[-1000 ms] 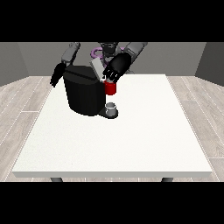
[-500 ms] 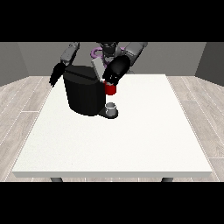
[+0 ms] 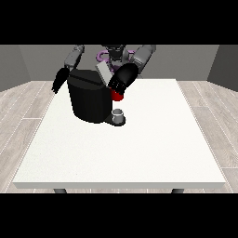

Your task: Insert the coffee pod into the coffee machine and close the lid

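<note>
The white table (image 3: 139, 153) is seen bearing the black coffee machine (image 3: 90, 100) toward eleven o'clock, lid raised. The hand at the view's right (image 3: 122, 79) is placed above a red thing at the machine (image 3: 117, 96); its fingers cannot be told. The hand at the view's left (image 3: 59, 80) hangs at the machine's nine o'clock, fingers straight. The pod cannot be made out.

you will find nothing to read here: no text, label, brand, number or sign shows on the coffee machine (image 3: 90, 100), on the white table (image 3: 125, 153), or on the robot (image 3: 116, 53) behind it
</note>
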`<state>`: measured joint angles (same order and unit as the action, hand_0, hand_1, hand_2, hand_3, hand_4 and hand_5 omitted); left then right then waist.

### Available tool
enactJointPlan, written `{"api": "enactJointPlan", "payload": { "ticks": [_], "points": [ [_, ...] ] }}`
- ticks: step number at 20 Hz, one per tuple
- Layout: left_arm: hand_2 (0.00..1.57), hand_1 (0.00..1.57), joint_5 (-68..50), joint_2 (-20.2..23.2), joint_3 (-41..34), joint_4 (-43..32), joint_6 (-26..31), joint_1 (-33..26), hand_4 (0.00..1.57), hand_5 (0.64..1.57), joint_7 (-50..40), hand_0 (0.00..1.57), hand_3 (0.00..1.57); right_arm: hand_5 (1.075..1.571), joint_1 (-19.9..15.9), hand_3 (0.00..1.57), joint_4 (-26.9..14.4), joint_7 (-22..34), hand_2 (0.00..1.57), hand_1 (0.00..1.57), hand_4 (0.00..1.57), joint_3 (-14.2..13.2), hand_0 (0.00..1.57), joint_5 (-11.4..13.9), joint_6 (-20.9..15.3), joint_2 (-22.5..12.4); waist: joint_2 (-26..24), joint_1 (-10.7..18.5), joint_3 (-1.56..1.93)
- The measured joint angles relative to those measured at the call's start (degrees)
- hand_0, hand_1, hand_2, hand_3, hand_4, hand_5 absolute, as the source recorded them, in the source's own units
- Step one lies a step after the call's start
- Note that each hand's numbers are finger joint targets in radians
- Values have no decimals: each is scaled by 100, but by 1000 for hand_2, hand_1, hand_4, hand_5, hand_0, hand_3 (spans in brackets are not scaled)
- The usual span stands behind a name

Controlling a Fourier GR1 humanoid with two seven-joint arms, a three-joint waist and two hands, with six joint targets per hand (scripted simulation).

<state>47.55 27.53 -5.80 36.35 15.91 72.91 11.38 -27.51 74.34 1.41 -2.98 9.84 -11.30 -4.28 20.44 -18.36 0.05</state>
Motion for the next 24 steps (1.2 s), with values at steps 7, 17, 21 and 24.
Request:
{"api": "enactJointPlan", "payload": {
  "ticks": [7, 17, 21, 24],
  "points": [
    [1216, 1250, 15, 213, -102, -60, -90, 100, 0, 1571, 243, 1250, 940, 1571, -20, 0, 74, -49, 0, 0, 109, 46, 0, 27, 30, -19, 166, -112, -1],
    [686, 0, 329, 376, 66, -3, -366, 169, 0, 1571, 528, 0, 554, 1571, -109, 0, 85, -19, 0, 0, 160, 72, 0, 131, -16, -51, 323, -125, 7],
    [587, 0, 427, 383, 90, -35, -433, 207, 0, 1571, 478, 0, 459, 1571, -183, 0, 63, 26, 0, 0, 207, 80, 0, 152, -43, -27, 329, -124, 7],
    [526, 0, 463, 420, 79, -84, -454, 216, 0, 1571, 496, 0, 441, 1571, -161, 0, 77, 60, 0, 0, 149, 76, 0, 195, -65, -61, 313, -131, 8]
  ]
}}
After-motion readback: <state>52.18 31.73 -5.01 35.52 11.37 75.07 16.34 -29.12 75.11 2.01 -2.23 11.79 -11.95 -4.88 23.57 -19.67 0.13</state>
